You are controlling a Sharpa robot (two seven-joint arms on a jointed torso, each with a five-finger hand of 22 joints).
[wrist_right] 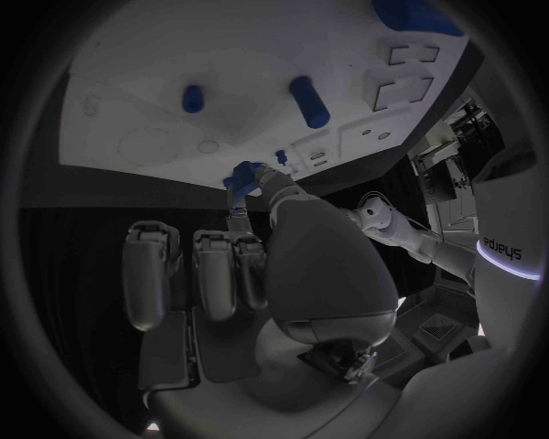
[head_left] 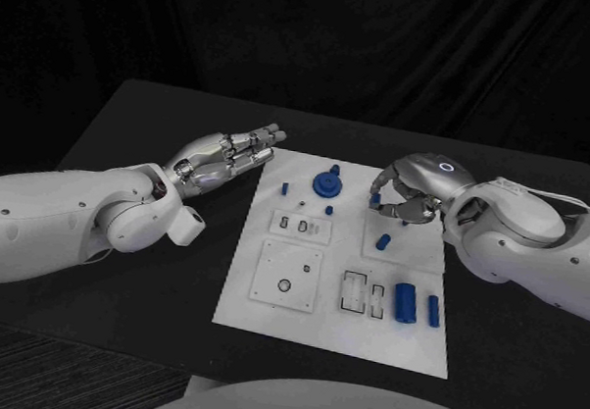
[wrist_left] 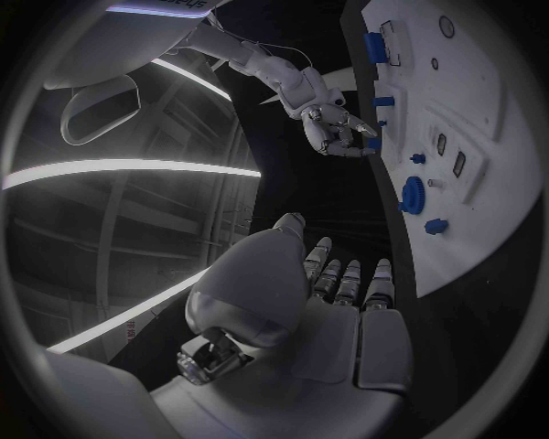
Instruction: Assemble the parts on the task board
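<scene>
The white task board (head_left: pixel 299 308) lies in the middle of the black table. A round blue part (head_left: pixel 327 183) stands near its far edge, with small blue pegs (head_left: pixel 284 188) beside it. A blue peg (head_left: pixel 384 241) stands mid-board, and two blue cylinders (head_left: pixel 406 302) lie near the front right. My right hand (head_left: pixel 407 195) hovers over the board's far right area and pinches a small blue part (wrist_right: pixel 242 176) between thumb and a finger. My left hand (head_left: pixel 222 162) is held flat with fingers stretched out, just off the board's far left corner, holding nothing. The left wrist view shows the board (wrist_left: pixel 492 183) and the right hand (wrist_left: pixel 332 128).
Square and slotted recesses (head_left: pixel 290 275) mark the board's near half. Bare black table (head_left: pixel 144 287) runs along the board's left side. The right forearm (head_left: pixel 533 239) crosses above the table at the board's right edge.
</scene>
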